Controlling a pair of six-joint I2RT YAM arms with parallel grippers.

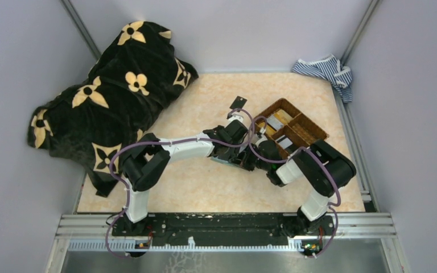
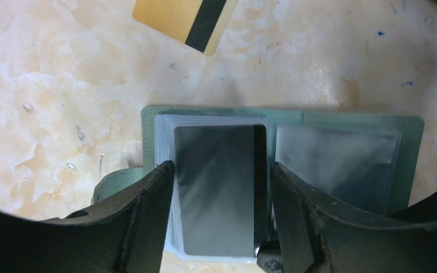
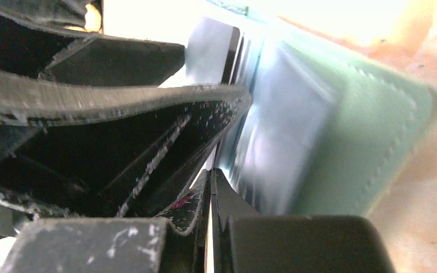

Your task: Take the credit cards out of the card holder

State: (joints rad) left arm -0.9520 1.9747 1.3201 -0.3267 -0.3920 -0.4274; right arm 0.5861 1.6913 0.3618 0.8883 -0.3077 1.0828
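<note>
The sage-green card holder (image 2: 347, 116) lies open on the table, its clear sleeves facing up. A dark grey credit card (image 2: 216, 187) sits in the left sleeve. My left gripper (image 2: 222, 166) is open just above it, one finger on each side of the card. My right gripper (image 3: 211, 170) is shut, its tips at the sleeve edge of the card holder (image 3: 370, 131); a thin pale line shows between them. Its tip shows by the card's lower right corner (image 2: 268, 257). In the top view both grippers (image 1: 242, 152) (image 1: 251, 162) meet over the card holder (image 1: 226, 161), which is mostly hidden.
A gold card with a dark stripe (image 2: 185, 17) lies just beyond the card holder. A loose black card (image 1: 238, 102) lies farther back. A brown divided basket (image 1: 313, 132) stands at the right. A black flowered blanket (image 1: 108, 96) fills the left; a striped cloth (image 1: 324, 71) lies at the back right.
</note>
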